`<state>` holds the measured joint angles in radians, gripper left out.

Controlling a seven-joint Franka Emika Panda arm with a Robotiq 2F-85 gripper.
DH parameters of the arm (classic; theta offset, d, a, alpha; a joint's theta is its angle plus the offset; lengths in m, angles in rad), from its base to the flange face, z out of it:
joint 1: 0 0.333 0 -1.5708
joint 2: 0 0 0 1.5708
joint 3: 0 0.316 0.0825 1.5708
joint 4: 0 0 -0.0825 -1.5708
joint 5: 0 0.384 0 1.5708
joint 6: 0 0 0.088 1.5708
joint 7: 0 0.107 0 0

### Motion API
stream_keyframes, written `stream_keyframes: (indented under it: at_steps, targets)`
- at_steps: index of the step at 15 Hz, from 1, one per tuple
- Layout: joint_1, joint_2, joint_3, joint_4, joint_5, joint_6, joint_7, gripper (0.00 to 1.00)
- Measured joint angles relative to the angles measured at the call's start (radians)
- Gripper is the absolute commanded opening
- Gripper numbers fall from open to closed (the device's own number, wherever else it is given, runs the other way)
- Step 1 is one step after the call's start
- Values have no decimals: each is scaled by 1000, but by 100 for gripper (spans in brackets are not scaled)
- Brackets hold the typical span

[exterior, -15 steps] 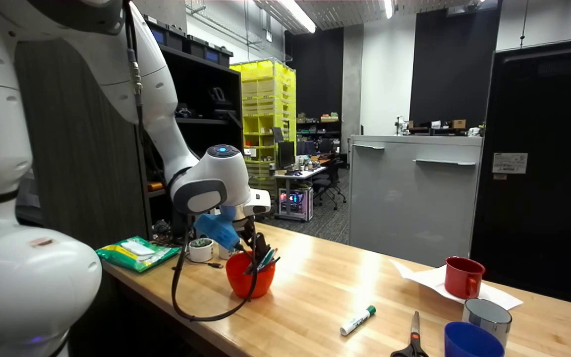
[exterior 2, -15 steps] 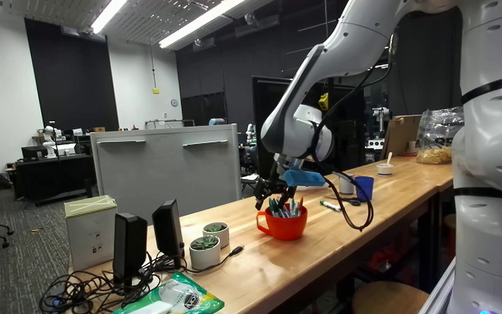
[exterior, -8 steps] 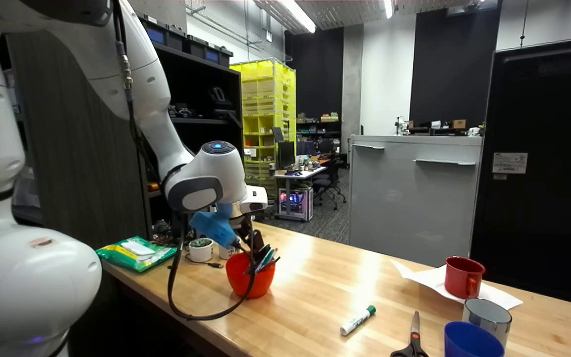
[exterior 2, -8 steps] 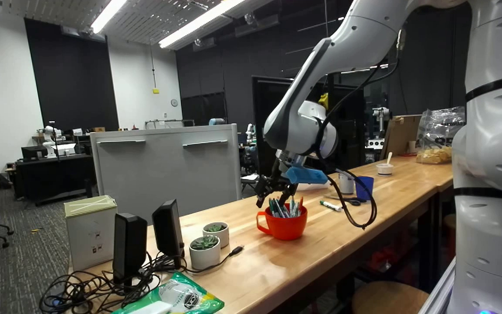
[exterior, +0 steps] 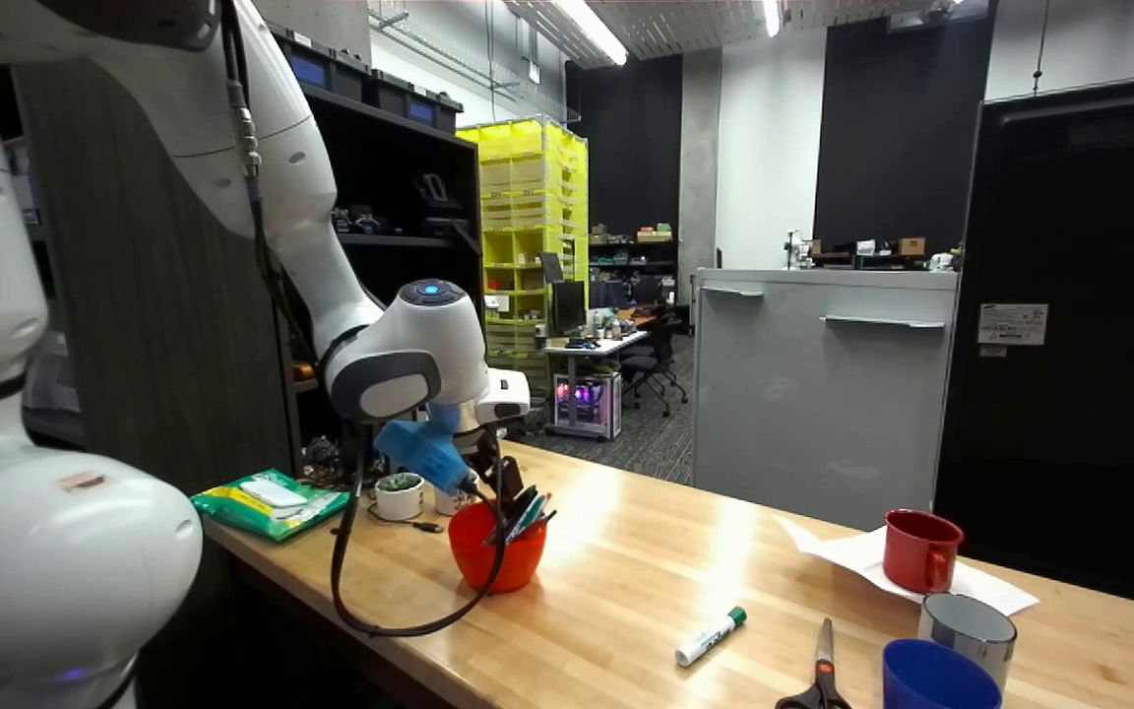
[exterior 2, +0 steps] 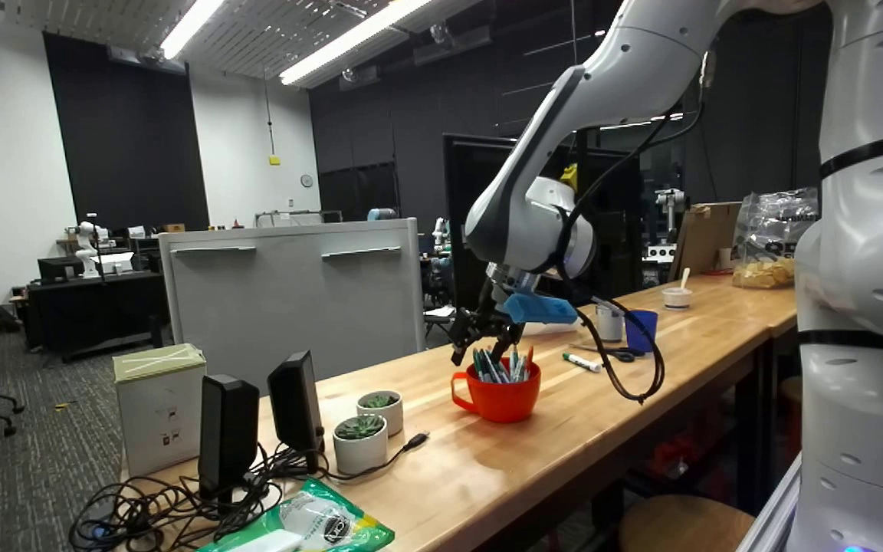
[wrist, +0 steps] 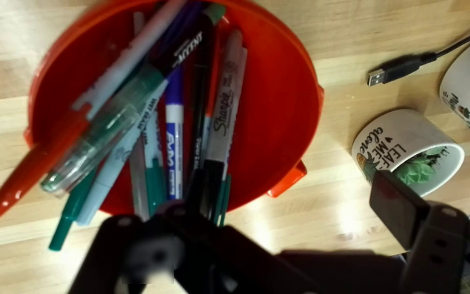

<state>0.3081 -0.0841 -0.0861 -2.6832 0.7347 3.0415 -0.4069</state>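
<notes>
Over the table [exterior: 646,551] our arm [exterior 2: 618,84] holds the gripper [exterior 2: 478,351] low at the orange-red mug [exterior 2: 507,399], which stands upright with its handle [wrist: 288,181] toward the potted succulents [exterior 2: 361,448]. We see the fingers [wrist: 400,208] spread wide, with nothing clasped between them: one is at the mug's mouth, among the pens [wrist: 174,114] or just above them, and the other hangs outside the rim on the handle side. Whether the inner one touches a pen, we cannot tell.

As we judge it, working well here means squaring both fingertips to a single piece before any closing, because the gap as it stands spans the rim along with pen ends. Slow, straight moves suit us best: the pens cross one another, and a nudge could lever several out. The red-ended pen [wrist: 47,153], leaning far past the rim in the wrist view, deserves the most room.

Around us, the black cable [exterior: 400,631] droops from the arm in a long loop, crossing in front of the mug in an exterior view, and we think it could snag. The white box [exterior 2: 162,418] and black speakers [exterior 2: 296,402] stand well apart from the mug. The potted succulents sit closer, so we judge the outer finger has less freedom there. Smaller still, the green-capped marker [exterior: 710,638] lies loose on the table, and the USB plug [wrist: 398,70] rests near those pots.
</notes>
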Motion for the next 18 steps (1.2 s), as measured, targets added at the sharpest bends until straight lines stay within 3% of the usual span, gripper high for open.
stream_keyframes:
  at_steps: [18]
  targets:
    - [-1, 6, -1, 3, 42, 2, -54, 100]
